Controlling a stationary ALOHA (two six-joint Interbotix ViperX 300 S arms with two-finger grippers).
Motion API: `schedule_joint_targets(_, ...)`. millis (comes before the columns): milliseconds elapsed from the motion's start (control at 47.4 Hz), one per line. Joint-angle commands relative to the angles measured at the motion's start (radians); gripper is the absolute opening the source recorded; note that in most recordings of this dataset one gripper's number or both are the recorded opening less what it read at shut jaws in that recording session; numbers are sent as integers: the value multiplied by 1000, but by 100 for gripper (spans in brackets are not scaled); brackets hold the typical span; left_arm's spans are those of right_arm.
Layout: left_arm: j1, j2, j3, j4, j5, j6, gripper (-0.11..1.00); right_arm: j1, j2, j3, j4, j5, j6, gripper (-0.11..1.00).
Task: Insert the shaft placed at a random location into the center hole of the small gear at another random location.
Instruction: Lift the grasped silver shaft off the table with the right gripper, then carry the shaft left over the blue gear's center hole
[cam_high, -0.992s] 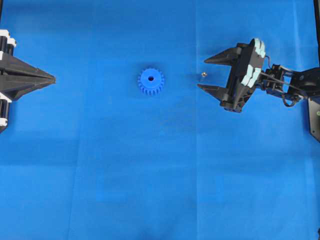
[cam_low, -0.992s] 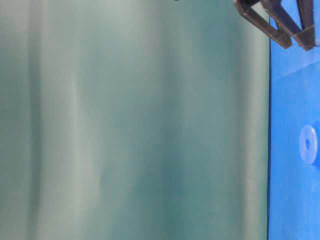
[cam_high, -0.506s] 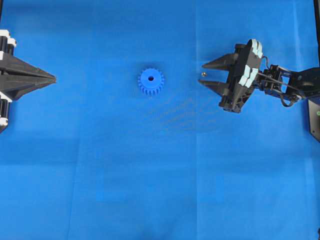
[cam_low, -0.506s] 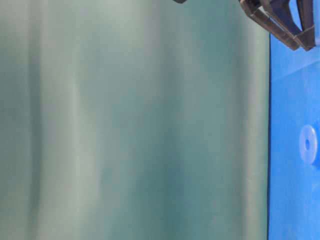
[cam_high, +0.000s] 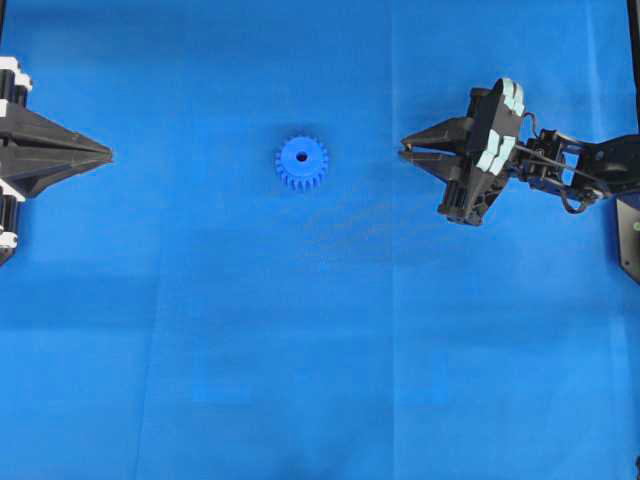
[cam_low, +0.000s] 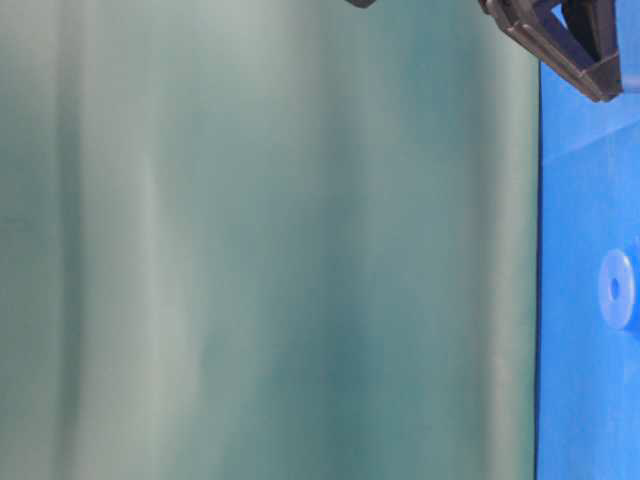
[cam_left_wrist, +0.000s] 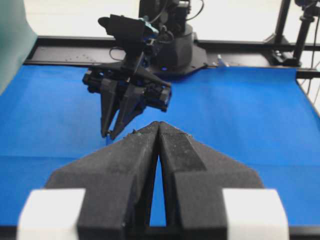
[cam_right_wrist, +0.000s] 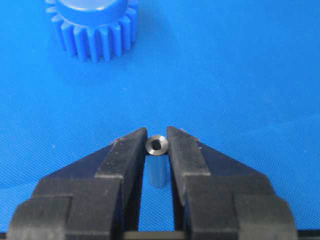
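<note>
Right gripper (cam_right_wrist: 156, 137): jaws pinched on the upright shaft (cam_right_wrist: 157, 161), plain in the wrist view, lost between fingertips overhead; small gear (cam_high: 301, 163) well ahead of those tips across bare blue cloth (cam_high: 300, 350), center hole (cam_high: 301, 156) uppermost; left gripper (cam_left_wrist: 158, 126) shut, empty.

Flat table covered by a smooth blue cloth (cam_high: 320, 360); resting on it, a bright blue plastic toothed gear (cam_high: 301, 163), lying flat.
</note>
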Motion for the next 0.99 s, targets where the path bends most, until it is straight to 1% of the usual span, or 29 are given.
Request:
schedule_joint_targets(0, 3, 5, -11, 2, -5, -3, 0, 2, -69, -14, 2, 20, 0, 3)
schedule_joint_targets(253, 3, 3, -11, 0, -2, -11, 0, -6, -245, -37, 2, 221, -12, 3)
schedule_joint_targets(422, 3, 2, -12, 0, -2, -11, 0, -6, -287, -44, 2, 256, -23, 3)
schedule_joint_targets(696, 3, 2, -11, 2, -2, -11, 0, -6, -270, -63, 2, 259, -23, 3)
schedule_joint_targets(844, 3, 2, -11, 0, -3, -11, 0, 5, -227, -115, 2, 261, -20, 3)
schedule_joint_targets(971, 3, 0, -11, 0, -3, -11, 0, 15, -170, -183, 2, 264, -21, 3)
